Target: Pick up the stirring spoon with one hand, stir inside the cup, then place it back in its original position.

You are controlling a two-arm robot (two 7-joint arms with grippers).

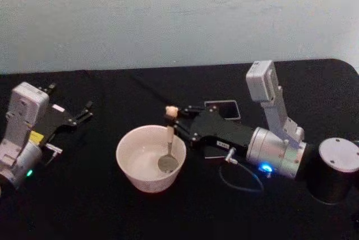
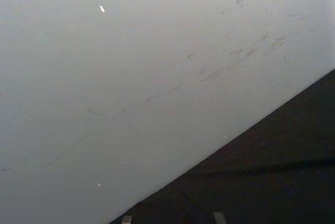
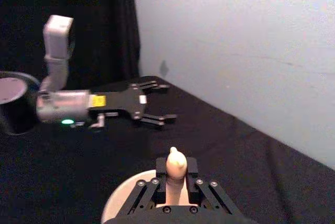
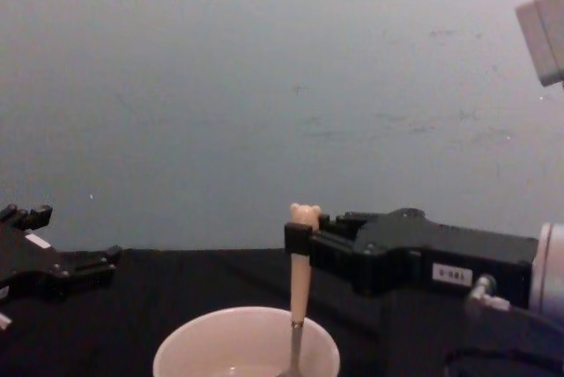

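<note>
Stirring spoon stands in the cup near the table's front middle, handle clamped by the right gripper. Stirring looks under way; next it needs lifting back to the holder. The left gripper idles, fingers apart, near the left edge.

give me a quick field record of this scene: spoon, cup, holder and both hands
stirring spoon: upright, bowl down inside the cup
cup: on black table, left of the holder
holder: behind the right hand, spoon not in it
right hand: shut on spoon handle, just under bear head
left hand: open, parked at table's left
</note>
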